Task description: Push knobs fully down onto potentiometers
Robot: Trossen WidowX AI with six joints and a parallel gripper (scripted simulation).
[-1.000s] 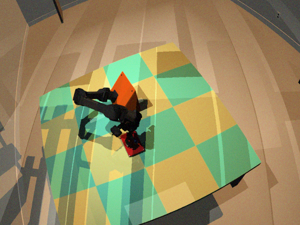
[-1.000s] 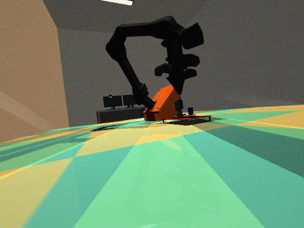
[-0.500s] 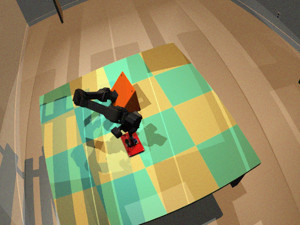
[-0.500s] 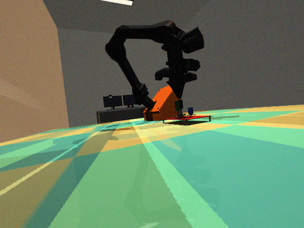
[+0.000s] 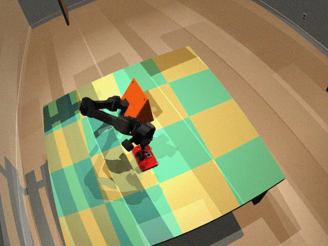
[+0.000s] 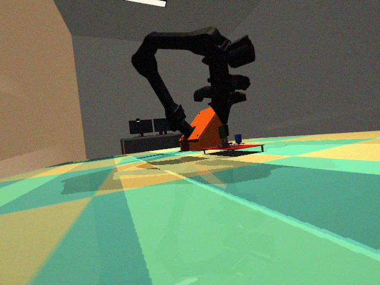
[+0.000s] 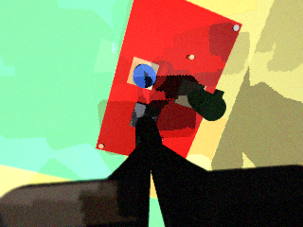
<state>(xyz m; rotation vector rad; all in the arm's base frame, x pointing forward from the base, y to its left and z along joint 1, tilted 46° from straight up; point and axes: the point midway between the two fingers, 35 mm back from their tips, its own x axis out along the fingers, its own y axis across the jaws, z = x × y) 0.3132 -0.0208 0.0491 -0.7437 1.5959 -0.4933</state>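
Observation:
The red circuit board [image 5: 149, 163] [image 6: 249, 146] [image 7: 156, 19] stands on short legs. A dark green knob [image 5: 139, 155] [image 6: 223, 131] [image 7: 208, 106] stands up from the board, its top higher than that of the blue knob [image 5: 148, 154] [image 6: 237, 138] [image 7: 143, 74]. The blue knob is over a pale square base; whether it sits against it is too small to tell. My gripper [image 5: 143, 148] [image 6: 225, 123] [image 7: 149, 146] is shut and empty, pointing down over the board. In the wrist view its tips are beside a small grey part [image 7: 137, 113], apart from both knobs.
An orange wedge-shaped block [image 5: 135, 98] [image 6: 200, 125] stands behind the board, close to the arm. Board corners carry small pale screws. Shadows of the arm fall across the board and the checkered table [image 5: 211, 127] [image 6: 184, 230].

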